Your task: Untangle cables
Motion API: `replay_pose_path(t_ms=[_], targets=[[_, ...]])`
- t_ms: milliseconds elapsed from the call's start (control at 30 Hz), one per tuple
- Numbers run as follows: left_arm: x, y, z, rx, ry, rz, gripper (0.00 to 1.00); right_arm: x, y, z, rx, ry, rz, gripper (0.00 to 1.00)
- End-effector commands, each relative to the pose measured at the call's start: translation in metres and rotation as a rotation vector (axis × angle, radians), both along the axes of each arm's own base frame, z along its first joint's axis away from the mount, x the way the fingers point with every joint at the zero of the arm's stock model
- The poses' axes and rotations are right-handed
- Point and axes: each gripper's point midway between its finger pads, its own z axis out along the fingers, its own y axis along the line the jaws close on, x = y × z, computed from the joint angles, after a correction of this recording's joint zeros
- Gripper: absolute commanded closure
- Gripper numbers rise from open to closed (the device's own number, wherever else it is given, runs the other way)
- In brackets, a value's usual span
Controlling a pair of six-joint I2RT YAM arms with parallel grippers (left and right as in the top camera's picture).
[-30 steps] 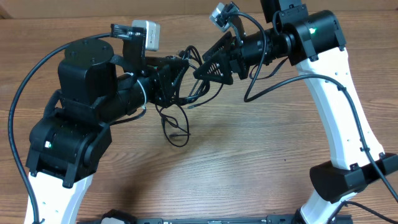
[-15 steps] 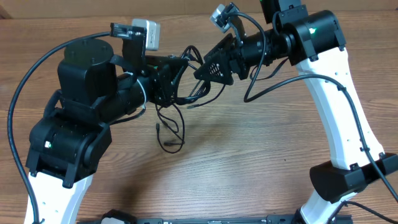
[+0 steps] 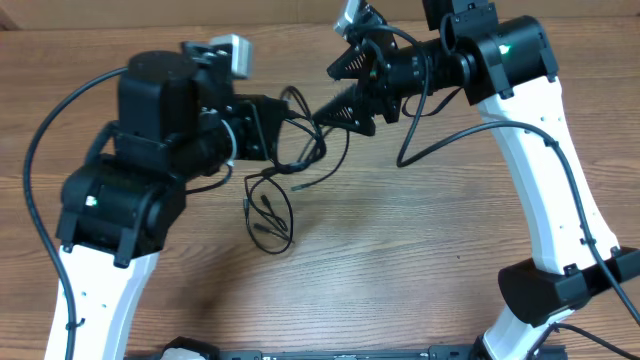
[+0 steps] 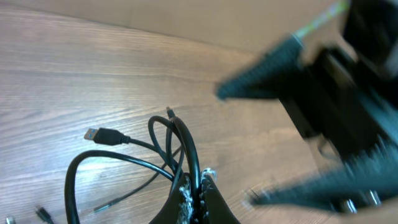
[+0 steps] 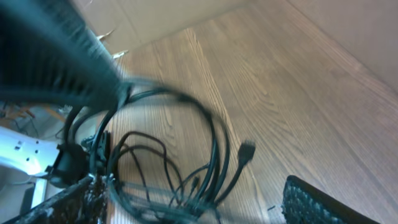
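The cables point(image 3: 270, 205) are thin black cords in a loose tangle. They hang from my left gripper point(image 3: 285, 135) above the table, with small plug ends near the bottom loop. In the left wrist view my left gripper point(image 4: 199, 190) is shut on one black cord, and the other loops point(image 4: 118, 158) and a USB plug point(image 4: 99, 134) lie below. My right gripper point(image 3: 328, 95) is open just right of the left one, its fingers spread apart. In the right wrist view the cables point(image 5: 211, 149) lie between the fingers of my right gripper point(image 5: 193, 193), which hold nothing.
The wooden table point(image 3: 420, 230) stretches around the tangle. Thicker black arm wires point(image 3: 430, 130) hang from the right arm. The two grippers are close together above the back middle of the table.
My right gripper has opened wider. The left arm has shifted right, and the hanging loop has swung lower and more to the left above the table.
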Motion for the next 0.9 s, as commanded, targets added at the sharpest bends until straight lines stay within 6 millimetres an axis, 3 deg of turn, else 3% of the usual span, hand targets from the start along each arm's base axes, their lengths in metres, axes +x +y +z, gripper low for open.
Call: replay_pose_path(t_ms=[0,167,367,533,667,800,867], targets=[[0.003,0.013,0.017,-0.125,0.037,0.081,0.96,-0.023,-0.008,0.027,0.000,-0.175,0.072,0.09],[0.004,0.014,0.023,-0.269,0.114,0.068,0.96,-0.036,-0.012,0.022,-0.024,-0.177,0.114,0.08],[0.005,-0.005,0.044,-0.428,0.150,-0.009,0.96,-0.055,-0.008,0.016,-0.042,-0.243,0.232,0.07],[-0.001,-0.021,0.049,-0.499,0.205,-0.119,0.96,-0.059,-0.002,0.017,-0.034,-0.316,0.285,0.08],[0.002,-0.022,0.050,-0.537,0.242,-0.105,0.96,-0.061,0.000,0.017,-0.032,-0.315,0.293,0.09],[0.002,-0.028,0.068,-0.587,0.205,-0.159,0.96,-0.061,0.000,0.017,-0.032,-0.314,0.293,0.20],[0.003,-0.029,0.075,-0.609,0.193,-0.171,0.96,-0.061,0.000,0.017,-0.032,-0.313,0.293,0.34]])
